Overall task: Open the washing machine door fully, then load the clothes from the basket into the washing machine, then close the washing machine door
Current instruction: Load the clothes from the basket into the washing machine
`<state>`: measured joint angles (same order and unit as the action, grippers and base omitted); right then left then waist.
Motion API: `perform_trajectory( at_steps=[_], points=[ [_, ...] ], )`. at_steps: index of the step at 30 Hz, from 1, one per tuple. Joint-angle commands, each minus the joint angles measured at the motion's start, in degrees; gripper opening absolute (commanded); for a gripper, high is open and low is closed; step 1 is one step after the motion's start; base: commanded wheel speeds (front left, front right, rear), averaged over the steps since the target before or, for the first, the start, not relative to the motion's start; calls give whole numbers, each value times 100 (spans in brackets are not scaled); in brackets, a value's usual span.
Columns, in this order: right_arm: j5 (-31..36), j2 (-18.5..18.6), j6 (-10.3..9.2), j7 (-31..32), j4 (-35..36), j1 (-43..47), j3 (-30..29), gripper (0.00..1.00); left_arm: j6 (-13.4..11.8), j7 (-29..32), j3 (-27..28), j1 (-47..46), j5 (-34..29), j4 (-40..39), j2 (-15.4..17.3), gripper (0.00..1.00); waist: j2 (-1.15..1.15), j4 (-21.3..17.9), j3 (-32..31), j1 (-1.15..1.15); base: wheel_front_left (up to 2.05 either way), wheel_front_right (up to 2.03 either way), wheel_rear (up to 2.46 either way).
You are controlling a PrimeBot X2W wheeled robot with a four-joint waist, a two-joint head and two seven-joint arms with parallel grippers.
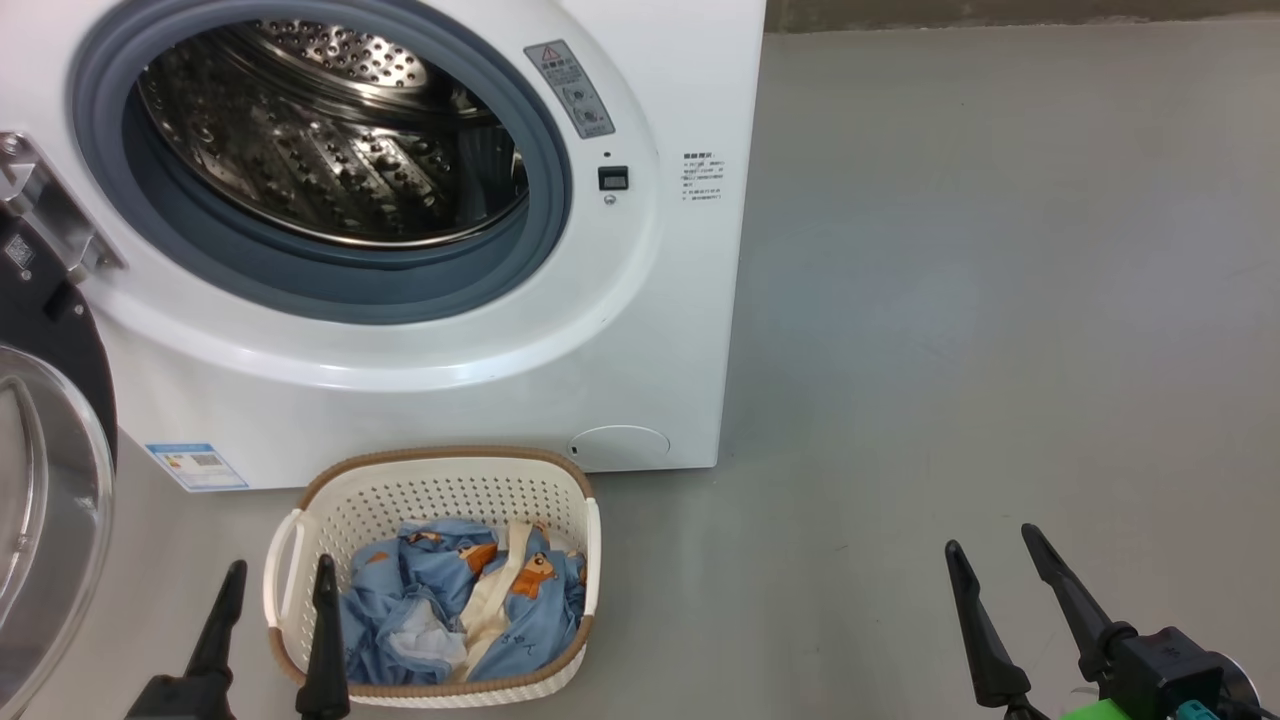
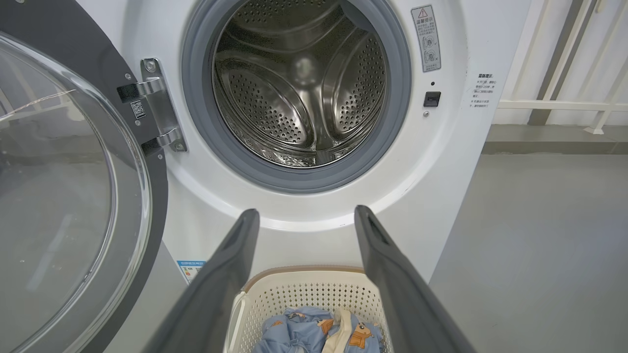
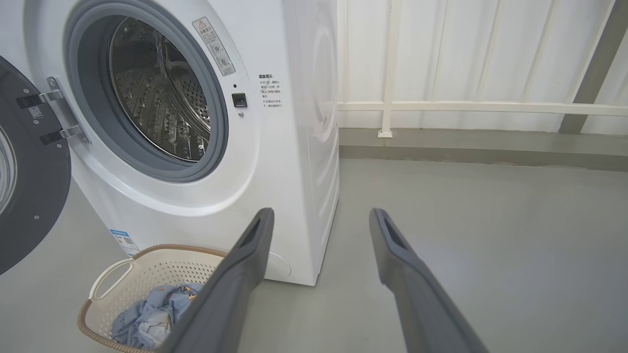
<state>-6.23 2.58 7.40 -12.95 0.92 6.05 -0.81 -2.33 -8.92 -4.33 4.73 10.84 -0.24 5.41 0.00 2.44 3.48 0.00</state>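
The white washing machine (image 1: 640,330) stands with its steel drum (image 1: 330,130) exposed. Its door (image 1: 50,480) hangs swung wide open at the left, glass bowl facing out. On the floor before the machine sits the cream basket (image 1: 440,480) holding the light blue clothes (image 1: 460,600) with orange prints. My left gripper (image 1: 280,575) is open, empty, above the basket's left handle. My right gripper (image 1: 995,540) is open and empty over bare floor to the right. The left wrist view looks between my fingers (image 2: 230,264) at the drum (image 2: 299,83) and basket (image 2: 304,294).
Grey floor (image 1: 1000,300) spreads to the right of the machine. A white railing and wall (image 3: 466,105) stand behind it. The open door (image 2: 64,196) takes up the space left of the basket.
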Motion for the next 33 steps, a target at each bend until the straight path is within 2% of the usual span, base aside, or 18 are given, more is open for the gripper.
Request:
perform_trajectory(
  at_steps=[1,22,27,33],
  points=[
    [-6,30,9,-17,121,-143,148,100,-74,-60,162,-152,51,-125,94,100,0,-1,-1,0,0,0,0],
    [3,30,9,9,188,-187,172,100,-82,-5,41,-353,177,160,103,100,0,-6,132,0,0,0,0],
    [5,30,9,4,229,-270,191,100,122,-27,-94,-661,423,707,11,100,0,-19,327,0,0,0,0],
    [38,30,9,12,307,-430,218,100,403,15,-357,-1342,689,1948,-115,100,0,-56,696,0,0,0,0]
  ],
)
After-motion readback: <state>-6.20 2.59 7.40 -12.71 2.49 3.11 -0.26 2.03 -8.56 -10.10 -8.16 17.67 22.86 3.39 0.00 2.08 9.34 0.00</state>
